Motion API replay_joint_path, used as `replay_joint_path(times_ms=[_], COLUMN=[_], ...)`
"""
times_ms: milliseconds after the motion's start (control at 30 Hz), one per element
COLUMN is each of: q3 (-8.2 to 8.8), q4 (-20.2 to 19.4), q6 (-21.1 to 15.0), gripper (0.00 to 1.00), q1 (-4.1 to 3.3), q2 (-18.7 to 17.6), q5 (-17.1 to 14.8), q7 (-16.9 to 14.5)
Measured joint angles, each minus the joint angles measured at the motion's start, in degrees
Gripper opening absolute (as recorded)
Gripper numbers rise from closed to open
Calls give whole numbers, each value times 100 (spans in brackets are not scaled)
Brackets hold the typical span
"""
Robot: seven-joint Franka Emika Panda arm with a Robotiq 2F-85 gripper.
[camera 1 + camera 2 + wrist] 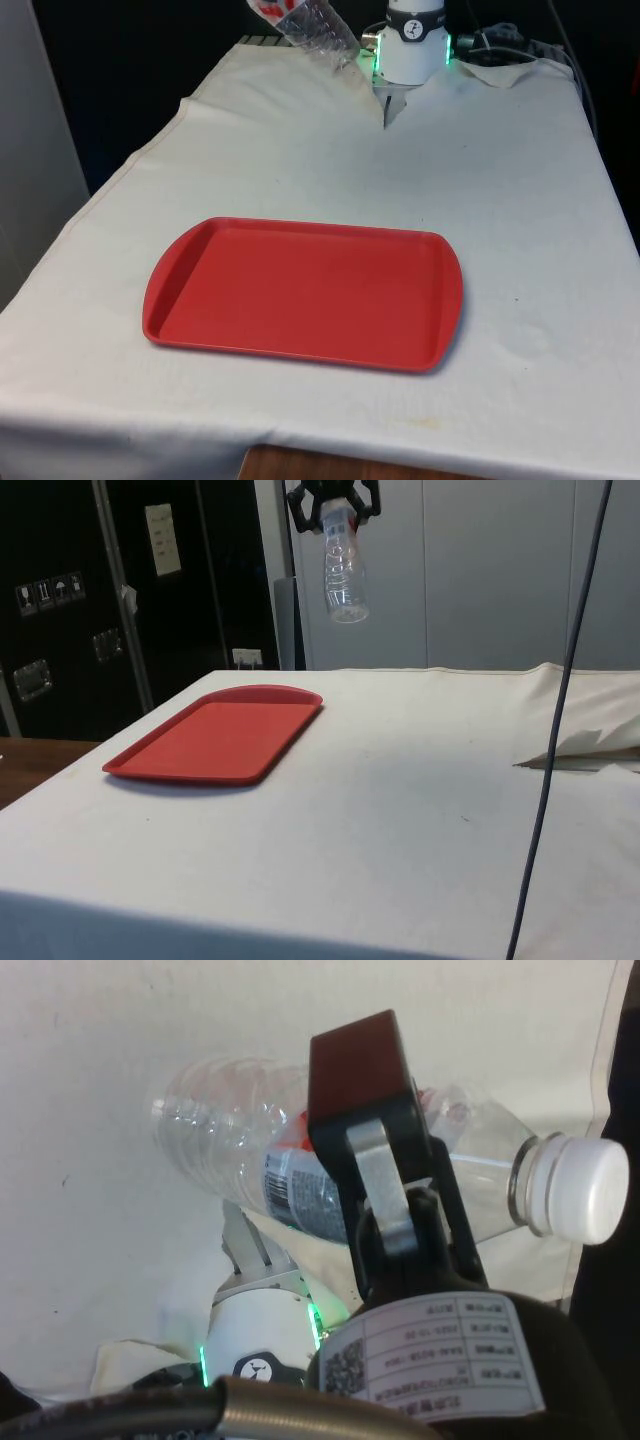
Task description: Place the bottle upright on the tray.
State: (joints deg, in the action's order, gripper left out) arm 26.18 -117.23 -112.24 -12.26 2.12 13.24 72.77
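Clear plastic bottle (345, 572), empty, white cap (580, 1188) on, a label with red and dark print around the upper body. Held high above the table (420, 810), well clear of the cloth. In the side view hanging almost upright, cap end up, base down, leaning slightly. In the front view seen at the top edge, tilted, base (335, 42) pointing down toward the front view's right, over the far end of the table near the robot's base (412, 55).

Gripper (333, 500) clamped on the bottle just below the neck, at the label; black fingers (365, 1110) pressed across the body in the wrist view, cap sticking out past one side, ribbed lower body past the other.

Red tray (305, 295), rectangular with rounded corners and a raised rim, flat on the white cloth. Nearer the front view's left than the right, and toward the camera's end of the table. Bottle well apart from the tray, beyond its far edge and far above it.

White cloth wrinkled and slit near the robot's base. Dark cabinets (110, 600) behind the tray in the side view; a grey cable (565, 730) hanging down on that view's right.
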Motion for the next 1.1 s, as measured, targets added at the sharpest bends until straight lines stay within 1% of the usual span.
replay_joint_path(times_ms=[233,400,433,467,500,667,700,867,1100], q3=[0,-6,-11,-11,-11,-17,-23,-23,-40], q4=[0,23,34,34,34,40,52,86,126], q6=[6,-6,-6,-6,-6,-6,-6,-6,0], gripper=[28,28,28,28,28,28,28,28,28], q1=[0,0,0,0,0,0,0,0,-6], q2=[-6,-69,-80,-80,-80,-92,-109,-155,-212], q5=[23,246,332,332,413,539,613,762,1089], q7=[6,166,229,229,292,384,441,556,808])
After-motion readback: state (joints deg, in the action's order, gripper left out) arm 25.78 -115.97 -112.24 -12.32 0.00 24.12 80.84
